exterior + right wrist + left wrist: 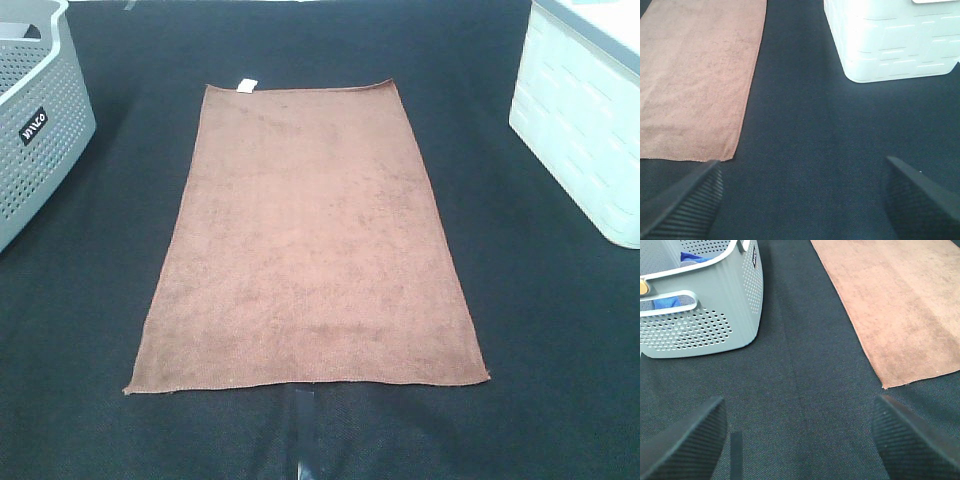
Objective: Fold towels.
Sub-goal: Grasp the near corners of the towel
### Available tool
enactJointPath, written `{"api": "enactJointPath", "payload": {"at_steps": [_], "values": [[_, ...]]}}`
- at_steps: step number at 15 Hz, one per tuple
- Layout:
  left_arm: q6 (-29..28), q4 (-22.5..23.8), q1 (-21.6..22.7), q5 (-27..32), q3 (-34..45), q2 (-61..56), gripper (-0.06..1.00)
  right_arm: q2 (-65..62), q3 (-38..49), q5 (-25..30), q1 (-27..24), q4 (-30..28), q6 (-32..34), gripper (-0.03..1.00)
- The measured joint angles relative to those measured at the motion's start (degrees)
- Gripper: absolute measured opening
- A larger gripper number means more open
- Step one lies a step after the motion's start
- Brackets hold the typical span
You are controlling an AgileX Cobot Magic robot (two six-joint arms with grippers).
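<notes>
A reddish-brown towel (305,250) lies flat and unfolded in the middle of the black table, its small white tag (246,84) on the far short edge. Neither arm shows in the high view. In the left wrist view my left gripper (800,440) is open over bare black cloth, with the towel's near left corner (900,330) ahead of it. In the right wrist view my right gripper (805,200) is open over bare cloth, with the towel's near right corner (695,90) ahead of it. Both grippers are empty and apart from the towel.
A grey perforated basket (35,120) stands at the left edge; it holds blue cloth in the left wrist view (690,260). A white bin (585,120) stands at the right, also in the right wrist view (890,40). A strip of tape (305,430) lies near the front edge.
</notes>
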Motion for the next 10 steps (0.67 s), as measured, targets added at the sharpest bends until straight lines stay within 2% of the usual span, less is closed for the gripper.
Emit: {"api": "enactJointPath", "payload": {"at_steps": [10], "values": [[0.0, 0.0, 0.0, 0.0, 0.0, 0.0, 0.76, 0.0, 0.0, 0.0, 0.0, 0.0, 0.0, 0.81]]}}
